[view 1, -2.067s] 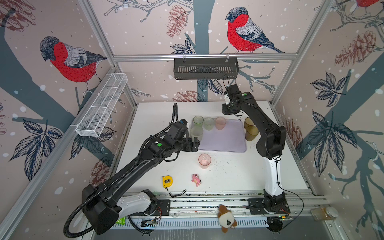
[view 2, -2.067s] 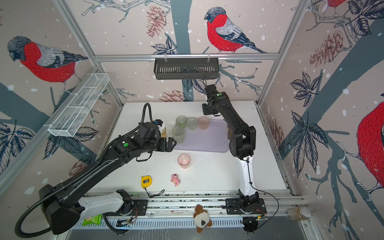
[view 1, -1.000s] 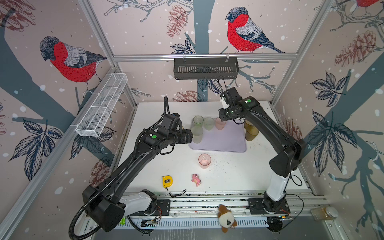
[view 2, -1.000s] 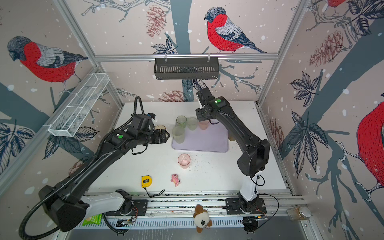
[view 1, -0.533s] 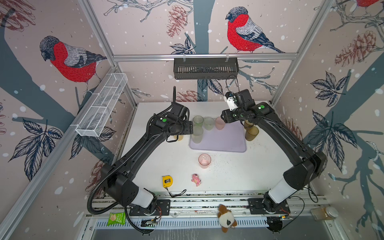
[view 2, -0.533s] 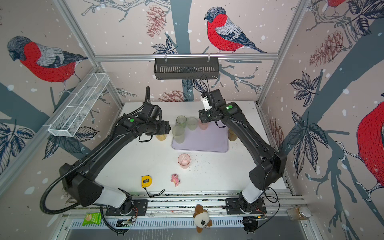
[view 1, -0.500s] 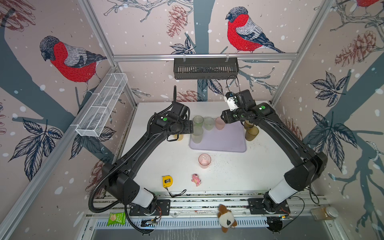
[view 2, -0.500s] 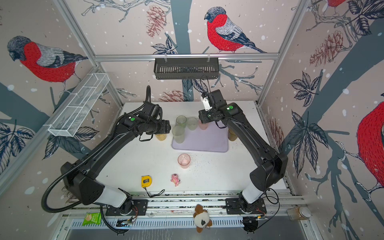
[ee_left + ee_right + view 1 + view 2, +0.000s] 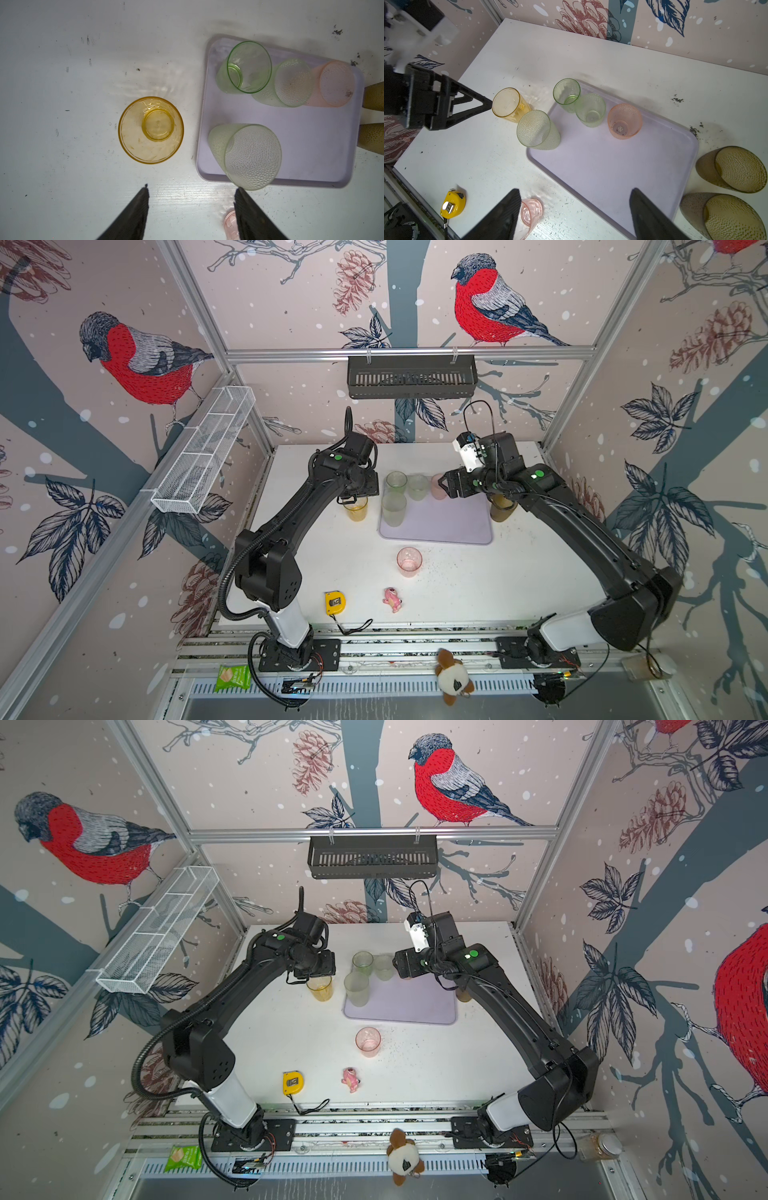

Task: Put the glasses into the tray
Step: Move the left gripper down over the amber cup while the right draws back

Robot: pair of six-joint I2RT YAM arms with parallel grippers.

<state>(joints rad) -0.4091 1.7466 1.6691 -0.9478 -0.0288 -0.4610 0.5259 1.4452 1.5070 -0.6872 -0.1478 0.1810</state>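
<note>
Nothing here carries writing, labels or numbers clear enough to read.

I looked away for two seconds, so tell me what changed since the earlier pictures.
The left gripper swung from the frosted glass on the tray to above the amber glass. The right gripper backed off the pink glass in the tray, fingers now open. Nothing else moved.

A robot lab booth: aluminium frame (image 9: 407,353), bird-printed panels (image 9: 490,310), arms (image 9: 291,510) bolted to rails (image 9: 415,649).
</note>
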